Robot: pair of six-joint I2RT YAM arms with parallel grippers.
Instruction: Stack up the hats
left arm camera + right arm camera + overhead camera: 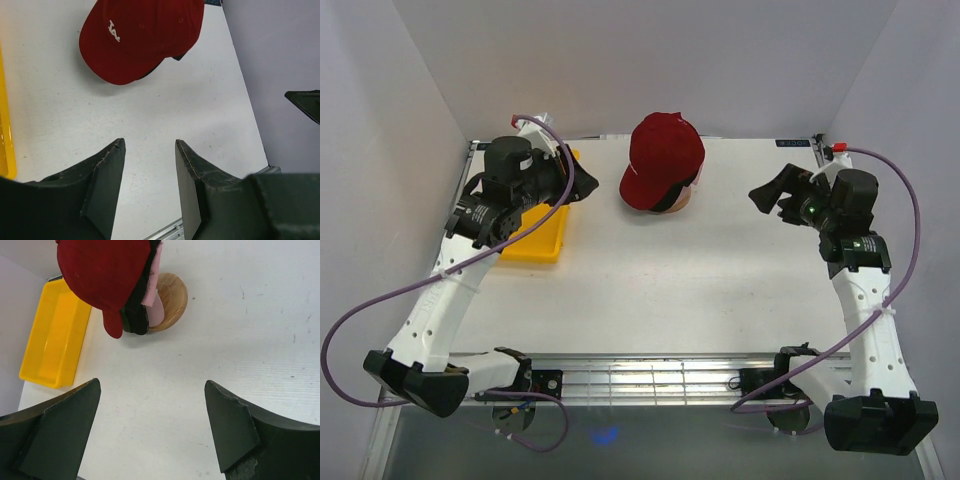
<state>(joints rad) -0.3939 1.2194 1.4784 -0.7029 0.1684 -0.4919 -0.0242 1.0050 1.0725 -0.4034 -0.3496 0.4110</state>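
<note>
Top external shows the red cap (663, 160) crowning darker hats (664, 202) on the wooden stand (686, 197); my left gripper (150, 145) and right gripper (152, 385) gape empty. Any brush could topple the lopsided pile.

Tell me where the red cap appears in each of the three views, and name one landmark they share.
Top external: the red cap sits at the back middle of the table.
Left wrist: red cap at the top, left of centre, white logo showing.
Right wrist: red cap in the top left corner.
Shared landmark: the yellow tray, in all three views.
</note>
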